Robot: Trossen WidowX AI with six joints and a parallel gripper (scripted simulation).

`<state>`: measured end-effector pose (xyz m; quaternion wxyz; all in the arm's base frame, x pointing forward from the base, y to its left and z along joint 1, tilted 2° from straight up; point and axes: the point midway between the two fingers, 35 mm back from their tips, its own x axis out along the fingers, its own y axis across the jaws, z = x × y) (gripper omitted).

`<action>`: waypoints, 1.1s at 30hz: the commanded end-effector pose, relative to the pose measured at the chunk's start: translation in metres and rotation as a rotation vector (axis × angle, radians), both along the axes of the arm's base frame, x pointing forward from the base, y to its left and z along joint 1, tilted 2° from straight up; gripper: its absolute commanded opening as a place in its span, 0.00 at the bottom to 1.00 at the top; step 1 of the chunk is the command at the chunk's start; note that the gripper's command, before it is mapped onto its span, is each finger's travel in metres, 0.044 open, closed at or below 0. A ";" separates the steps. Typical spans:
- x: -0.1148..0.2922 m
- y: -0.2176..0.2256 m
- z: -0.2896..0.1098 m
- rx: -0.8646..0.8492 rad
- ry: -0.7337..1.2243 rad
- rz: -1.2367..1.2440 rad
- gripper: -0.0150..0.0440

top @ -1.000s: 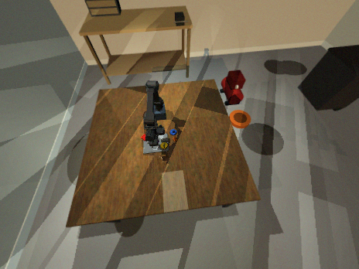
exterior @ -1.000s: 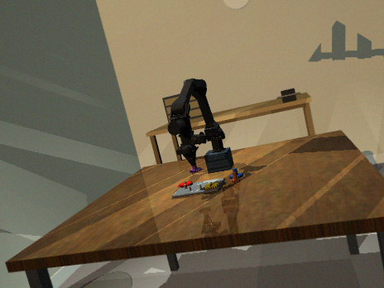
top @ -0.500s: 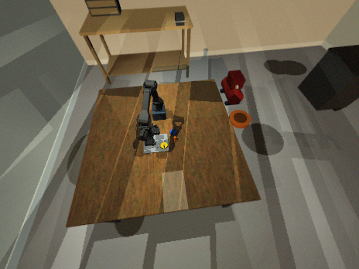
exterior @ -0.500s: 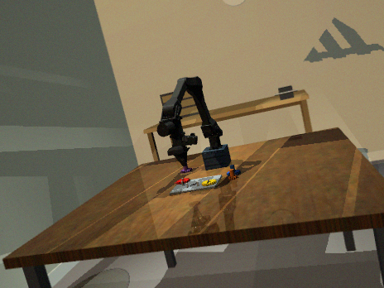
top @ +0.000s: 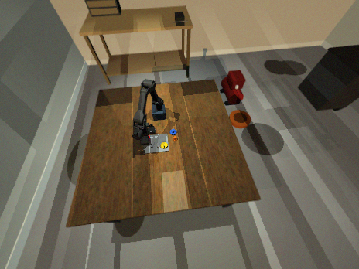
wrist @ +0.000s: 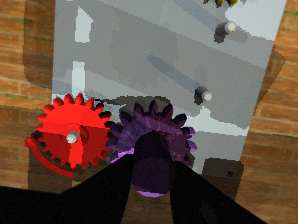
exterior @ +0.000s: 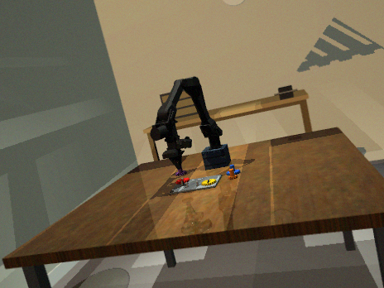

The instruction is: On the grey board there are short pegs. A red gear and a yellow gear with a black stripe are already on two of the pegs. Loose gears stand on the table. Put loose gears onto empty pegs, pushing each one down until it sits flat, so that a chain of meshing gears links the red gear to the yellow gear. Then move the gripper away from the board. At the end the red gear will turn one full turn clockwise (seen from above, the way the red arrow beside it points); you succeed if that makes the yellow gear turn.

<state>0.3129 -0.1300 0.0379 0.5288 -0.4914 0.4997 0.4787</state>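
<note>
My gripper (wrist: pixel 152 166) (exterior: pixel 179 168) is shut on the knob of a purple gear (wrist: pixel 172 134) (exterior: pixel 180 173), above the grey board (wrist: pixel 110 30) (exterior: pixel 186 189) (top: pixel 163 137). In the wrist view the purple gear is just right of the red gear (wrist: pixel 54 131) (exterior: pixel 186 180); I cannot tell whether their teeth touch. Any peg under it is hidden. Two bare pegs show, a nearer peg (wrist: pixel 206 95) and a farther peg (wrist: pixel 229 28). The yellow gear (top: pixel 164 145) (exterior: pixel 208 182) sits on the board's other side. A loose blue gear (top: pixel 173 132) (exterior: pixel 237 171) and a small orange gear (top: pixel 175 138) (exterior: pixel 232 175) stand beside the board.
The arm's dark blue base (top: pixel 158 113) (exterior: pixel 216 157) stands behind the board. The curved red arrow (wrist: pixel 47 163) lies beside the red gear. Strong shadows cross the wooden table (top: pixel 217 174) (exterior: pixel 290 186).
</note>
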 end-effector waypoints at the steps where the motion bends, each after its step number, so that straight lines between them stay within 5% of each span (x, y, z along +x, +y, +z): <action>1: -0.006 -0.006 -0.003 0.002 -0.002 0.006 0.25; 33: -0.005 -0.007 -0.012 -0.003 -0.004 0.121 0.25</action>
